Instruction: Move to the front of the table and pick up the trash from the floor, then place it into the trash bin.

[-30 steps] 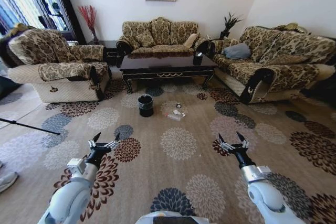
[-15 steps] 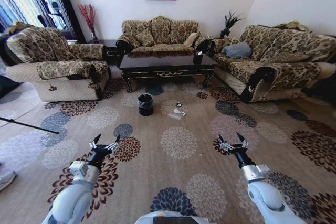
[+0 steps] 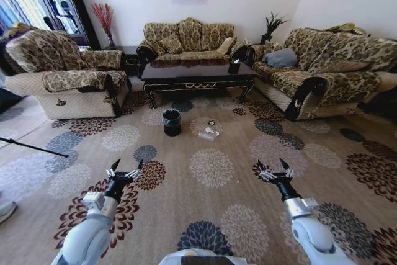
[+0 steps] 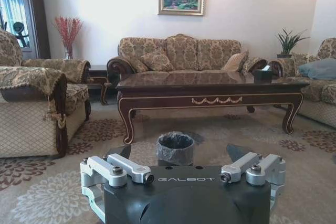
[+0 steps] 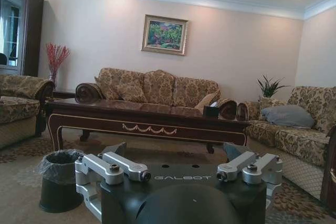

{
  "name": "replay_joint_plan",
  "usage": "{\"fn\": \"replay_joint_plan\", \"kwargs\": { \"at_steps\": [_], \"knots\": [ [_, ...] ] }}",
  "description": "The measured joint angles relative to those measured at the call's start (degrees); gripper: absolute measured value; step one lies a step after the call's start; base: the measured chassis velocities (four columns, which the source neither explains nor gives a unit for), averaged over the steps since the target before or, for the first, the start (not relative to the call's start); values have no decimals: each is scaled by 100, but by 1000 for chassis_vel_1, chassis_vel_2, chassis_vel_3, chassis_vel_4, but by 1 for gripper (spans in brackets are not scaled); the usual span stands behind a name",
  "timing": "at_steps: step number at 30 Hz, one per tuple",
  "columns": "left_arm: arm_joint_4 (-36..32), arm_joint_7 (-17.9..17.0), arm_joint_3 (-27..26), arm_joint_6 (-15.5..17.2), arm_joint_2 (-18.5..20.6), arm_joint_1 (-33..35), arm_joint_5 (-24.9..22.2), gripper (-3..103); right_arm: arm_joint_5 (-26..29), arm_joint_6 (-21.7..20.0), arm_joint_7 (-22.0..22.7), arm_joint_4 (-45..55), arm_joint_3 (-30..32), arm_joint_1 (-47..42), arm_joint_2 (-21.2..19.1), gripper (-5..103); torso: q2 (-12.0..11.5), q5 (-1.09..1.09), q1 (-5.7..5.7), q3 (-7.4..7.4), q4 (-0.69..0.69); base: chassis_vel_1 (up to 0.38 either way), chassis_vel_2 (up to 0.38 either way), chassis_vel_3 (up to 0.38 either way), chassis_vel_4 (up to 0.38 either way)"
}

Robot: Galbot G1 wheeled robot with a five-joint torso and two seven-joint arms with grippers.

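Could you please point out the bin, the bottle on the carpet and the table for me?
bin (image 3: pixel 172 122): head view, its black side wall.
bottle (image 3: pixel 203 135): head view, middle of the clear body.
table (image 3: pixel 197 72): head view, bare glossy top.

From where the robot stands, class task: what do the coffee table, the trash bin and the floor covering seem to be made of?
The coffee table looks like dark wood with a glossy lacquer: its top mirrors the sofa, and gold ornament trims the apron. The trash bin seems black plastic, lined with a crinkled clear film bag. The carpet appears woven textile, matte, with flower medallions.
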Motion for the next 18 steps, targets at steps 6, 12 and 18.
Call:
{"fn": "replay_joint_plan", "kwargs": {
  "at_steps": [6,12,18],
  "knots": [
    [-56,-3,-71,-18,-24,-2,-2,100,79,1,-35,48,-5,27,-90,100,-155,0,-66,-91,0,0,0,0,0],
    [-45,-7,-81,-49,-8,-12,33,100,-13,79,-54,7,-11,-40,60,100,-315,0,-125,-192,0,0,0,0,0],
    [-50,-40,1,-49,17,-73,66,100,-53,127,-115,-10,-22,-116,192,100,-464,0,-188,-278,-1,0,0,0,0]
  ]
}}
